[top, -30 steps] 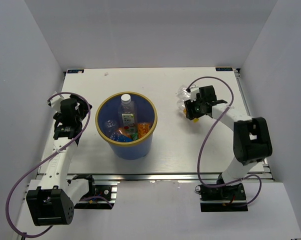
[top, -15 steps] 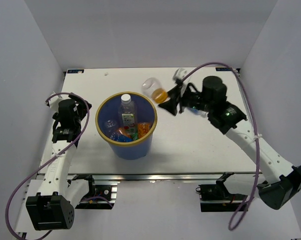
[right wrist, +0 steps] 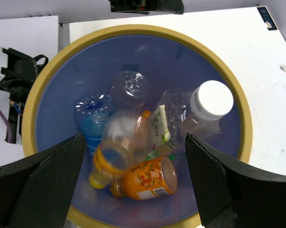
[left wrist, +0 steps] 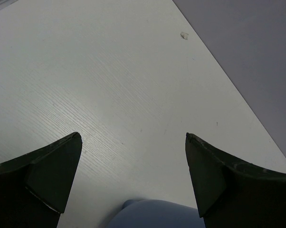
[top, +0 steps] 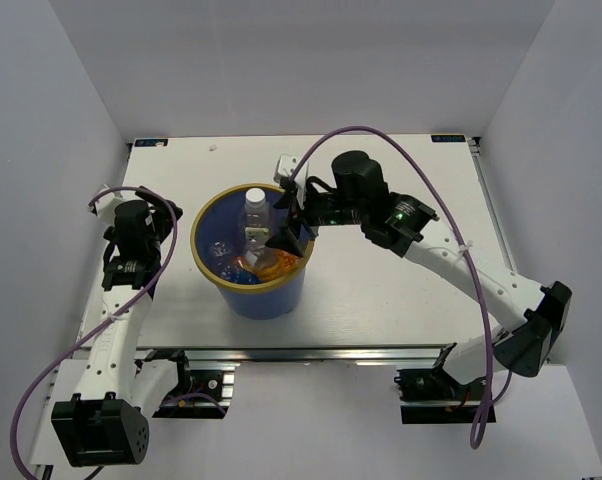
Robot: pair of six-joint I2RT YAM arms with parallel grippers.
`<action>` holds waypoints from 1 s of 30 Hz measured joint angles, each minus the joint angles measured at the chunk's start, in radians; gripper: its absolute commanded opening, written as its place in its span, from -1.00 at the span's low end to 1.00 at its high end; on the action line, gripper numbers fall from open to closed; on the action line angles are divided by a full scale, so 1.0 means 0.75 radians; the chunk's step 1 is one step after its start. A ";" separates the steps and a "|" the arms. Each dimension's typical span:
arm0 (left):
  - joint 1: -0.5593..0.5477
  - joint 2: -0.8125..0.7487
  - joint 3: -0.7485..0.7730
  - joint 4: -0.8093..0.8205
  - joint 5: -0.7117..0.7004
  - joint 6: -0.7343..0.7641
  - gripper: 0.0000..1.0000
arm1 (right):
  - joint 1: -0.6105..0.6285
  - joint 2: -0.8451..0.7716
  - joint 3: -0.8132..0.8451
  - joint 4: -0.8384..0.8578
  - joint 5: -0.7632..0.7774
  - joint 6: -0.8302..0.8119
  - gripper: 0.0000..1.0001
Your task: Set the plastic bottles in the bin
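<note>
The blue bin (top: 271, 296) with a tan rim (right wrist: 133, 31) stands left of the table's middle. Several plastic bottles lie inside. An orange one (right wrist: 145, 179) rests on its side, and a blurred clear one with an orange band (right wrist: 115, 151) lies across it. A white-capped clear one (right wrist: 207, 102) leans on the wall, and a blue-labelled one (right wrist: 92, 122) lies beside them. My right gripper (top: 289, 236) (right wrist: 133, 137) hovers open over the bin's right side, holding nothing. My left gripper (top: 136, 212) (left wrist: 132, 135) stands open and empty above bare table, left of the bin.
White walls close in the table (top: 401, 290) on three sides. A small scrap (left wrist: 183, 34) lies near the far wall. The right arm's purple cable (top: 381, 135) arcs above the table. A bluish rounded shape (left wrist: 152, 214) shows at the bottom of the left wrist view.
My right arm swung from the table's right side to above the bin with a bottle, then opened; the bottle now lies in the bin. The left arm barely moved.
</note>
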 measured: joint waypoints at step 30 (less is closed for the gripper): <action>0.000 0.048 0.000 0.002 -0.014 0.011 0.97 | -0.994 0.282 -0.289 0.234 0.063 0.173 0.79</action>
